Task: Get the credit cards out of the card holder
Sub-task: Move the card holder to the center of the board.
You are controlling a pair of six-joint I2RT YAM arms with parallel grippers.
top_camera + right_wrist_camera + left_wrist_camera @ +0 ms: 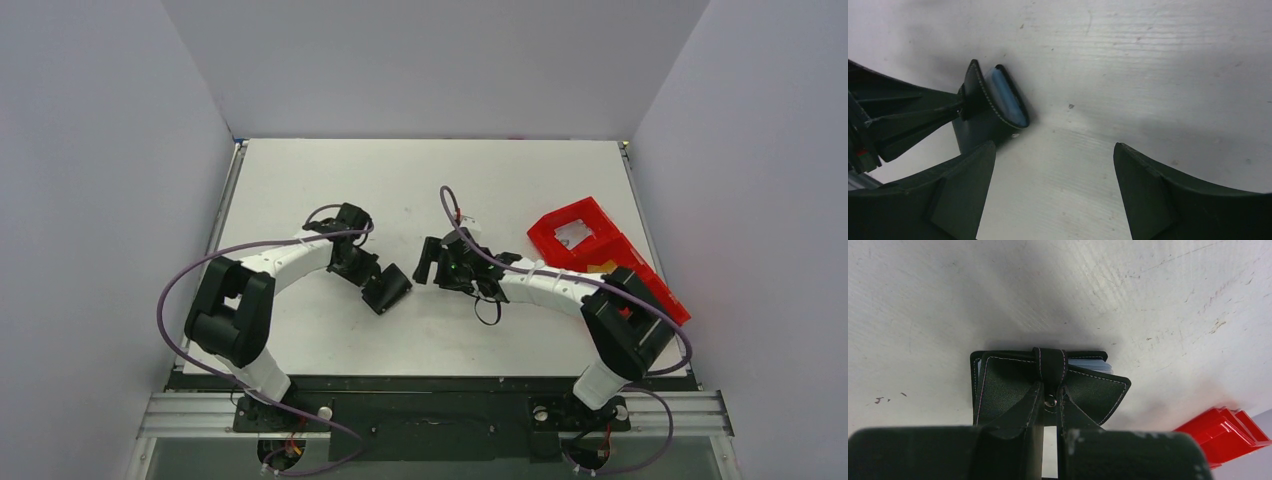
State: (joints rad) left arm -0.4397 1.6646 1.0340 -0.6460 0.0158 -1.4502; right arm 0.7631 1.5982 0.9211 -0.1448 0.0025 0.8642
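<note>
The left end effector [1050, 396] pinches the card holder [1003, 385] by its tab [1049, 365], mid-way across the desk [1148, 300]. The right end effector [1054, 150], spread wide, should line up with the exposed edge of the blue cards [1007, 97] and pinch only them.

A white table [400, 180], its top scuffed with fine scratches and a few dark specks, fills the floor of a white-walled booth. A red compartment tray [545, 235] lies on it along the right edge, set at an angle and running toward the near right corner. Well to the left of the tray, near the table's middle, the black card holder [390, 288] stands partly open, pale blue showing between its covers. Whether its lower edge rests on the surface or hangs just above it cannot be told.
</note>
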